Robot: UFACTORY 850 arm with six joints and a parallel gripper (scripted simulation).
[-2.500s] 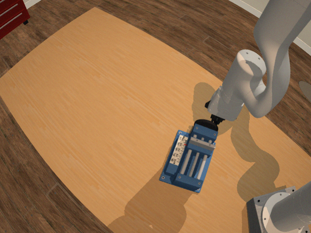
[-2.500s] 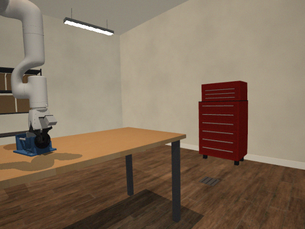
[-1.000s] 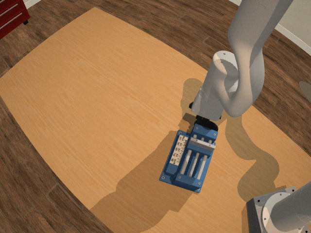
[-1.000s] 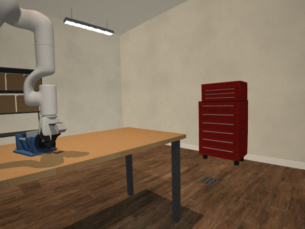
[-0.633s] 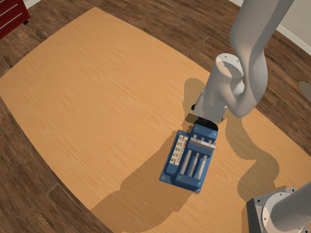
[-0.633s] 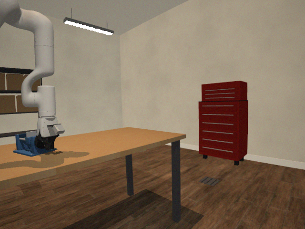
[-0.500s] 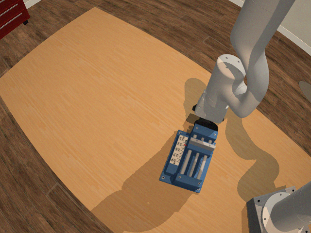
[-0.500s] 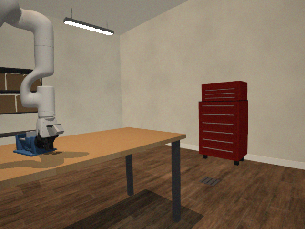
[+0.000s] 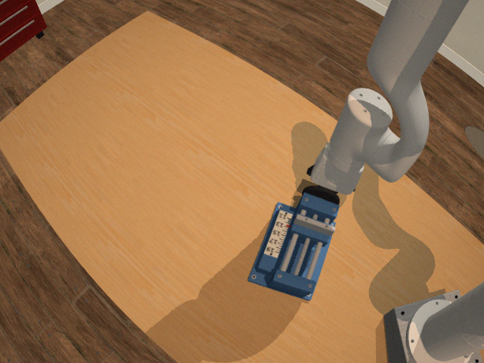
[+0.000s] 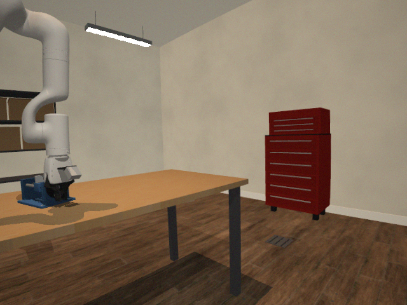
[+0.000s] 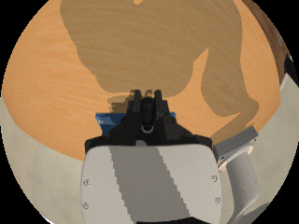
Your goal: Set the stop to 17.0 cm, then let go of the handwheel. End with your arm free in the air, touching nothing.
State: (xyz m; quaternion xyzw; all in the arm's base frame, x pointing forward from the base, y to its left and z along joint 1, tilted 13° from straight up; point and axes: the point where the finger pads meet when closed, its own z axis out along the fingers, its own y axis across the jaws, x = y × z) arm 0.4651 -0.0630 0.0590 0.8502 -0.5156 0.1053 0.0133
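Observation:
The blue stop device (image 9: pixel 296 283) sits on the table, with rods and a lead screw. Its sliding stop (image 9: pixel 315 224) is near the handwheel end. The red pointer (image 9: pixel 288 225) is close to the 13 mark on the white scale (image 9: pixel 275 238). The black handwheel (image 9: pixel 321 193) is at the device's upper end in the top view, partly under the arm's wrist. My gripper (image 10: pixel 61 197) (image 11: pixel 147 98) points down at the wheel's outer side, shut on the handwheel's dark crank knob (image 11: pixel 148 110). The fingertips are hidden in the top view.
The wooden table (image 9: pixel 136 136) (image 10: pixel 170 187) carries the device and the arm's base (image 9: pixel 395 332), which stands at the lower right in the top view. A red tool cabinet (image 10: pixel 290 170) stands on the floor beyond the table. Shelves with boxes (image 10: pixel 26 110) are behind the arm.

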